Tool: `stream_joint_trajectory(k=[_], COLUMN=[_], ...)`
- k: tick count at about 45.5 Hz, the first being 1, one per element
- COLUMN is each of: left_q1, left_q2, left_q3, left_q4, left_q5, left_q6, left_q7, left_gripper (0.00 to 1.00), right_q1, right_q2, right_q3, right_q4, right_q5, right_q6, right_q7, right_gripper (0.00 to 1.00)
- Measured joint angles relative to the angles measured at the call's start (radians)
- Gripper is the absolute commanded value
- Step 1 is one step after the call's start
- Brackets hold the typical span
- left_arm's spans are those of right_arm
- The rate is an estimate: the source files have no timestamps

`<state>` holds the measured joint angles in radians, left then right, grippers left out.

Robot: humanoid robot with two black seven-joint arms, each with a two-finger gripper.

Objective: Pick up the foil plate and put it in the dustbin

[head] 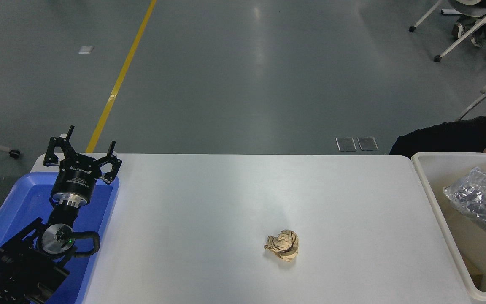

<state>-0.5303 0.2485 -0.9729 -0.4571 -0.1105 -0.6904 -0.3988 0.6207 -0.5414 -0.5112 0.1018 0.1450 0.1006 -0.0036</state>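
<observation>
The foil plate [481, 202], shiny and crinkled, lies tilted inside the off-white dustbin [430, 190] at the right edge of the picture. My right gripper is just letting go of it. My left gripper [82, 145] is parked at the lower left above the blue tray, its fingers spread open and empty. My right arm and gripper are out of view.
A shallow blue tray [19, 198] sits under the left arm. A crumpled brown paper ball [283, 245] lies on the white table [234, 194]. A person's dark sleeve [449, 137] shows behind the bin, and office chairs [471, 25] stand at the far right.
</observation>
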Motion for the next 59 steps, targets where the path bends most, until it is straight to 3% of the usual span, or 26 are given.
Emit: stream_joint_trajectory(k=[6,15,25,30,41,50,59], left_q1=[-0.001,-0.002,-0.002,-0.002,0.0,0.001,0.001], left_q2=[0.0,0.0,0.0,0.0,0.0,0.0,0.0], left_q3=[0.001,0.003,0.005,0.006,0.004,0.004,0.004], left_q4=[0.0,-0.001,0.0,0.0,0.0,0.0,0.0], left_q5=[0.0,0.002,0.002,0.001,0.0,0.0,0.0], left_q6=[0.0,0.0,-0.002,-0.002,-0.001,0.0,0.0], left_q7=[0.0,0.001,0.002,0.002,0.001,0.0,0.0], left_gripper=[1.0,1.0,1.0,1.0,1.0,1.0,1.0], right_q1=[0.076,0.378,0.831,1.041,1.412,1.58,1.665], right_q2=[-0.037,-0.172,-0.221,-0.176,0.053,0.239,0.333], right_q3=[-0.032,-0.134,-0.316,-0.424,-0.554,-0.566,-0.548], right_q4=[0.084,0.399,0.744,0.897,1.163,1.264,1.312], right_q5=[-0.043,-0.23,-0.367,-0.38,-0.269,-0.177,-0.109], right_q6=[0.004,0.022,0.178,0.254,0.395,0.467,0.51], right_q7=[0.003,0.001,-0.002,-0.001,0.0,0.0,0.001], right_gripper=[1.0,1.0,1.0,1.0,1.0,1.0,1.0])
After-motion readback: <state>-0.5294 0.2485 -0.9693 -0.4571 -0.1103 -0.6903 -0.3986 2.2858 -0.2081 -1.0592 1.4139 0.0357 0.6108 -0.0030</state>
